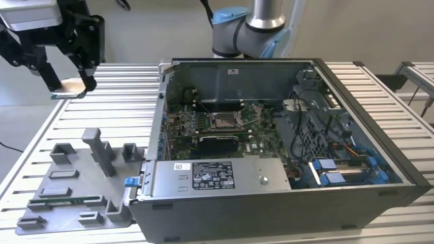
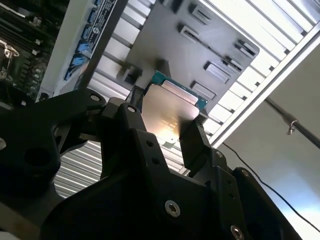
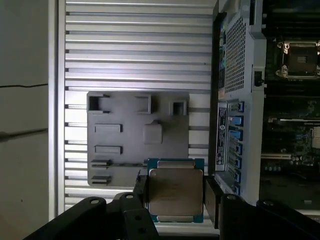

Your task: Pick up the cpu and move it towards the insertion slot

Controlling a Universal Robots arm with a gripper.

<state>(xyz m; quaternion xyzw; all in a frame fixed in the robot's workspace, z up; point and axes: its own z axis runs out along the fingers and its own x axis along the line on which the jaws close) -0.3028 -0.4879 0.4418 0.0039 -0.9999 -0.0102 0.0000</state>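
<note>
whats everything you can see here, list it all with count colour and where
slatted metal table: one, silver, under everything
open dark grey computer case: one, dark grey, on the table, exterior view's right
metal-framed square insertion slot: one, shiny frame with brownish centre, inside the case
grey plastic fixture tray: one, grey, on the table beside the case, exterior view's left
thin green memory stick: one, green, lying in the tray
silvery square cpu chip: one, silver with teal rim, held aloft at the exterior view's upper left
grey robot arm: one, grey with blue caps, behind the case
black claw: one, black, shut on the cpu chip
</note>
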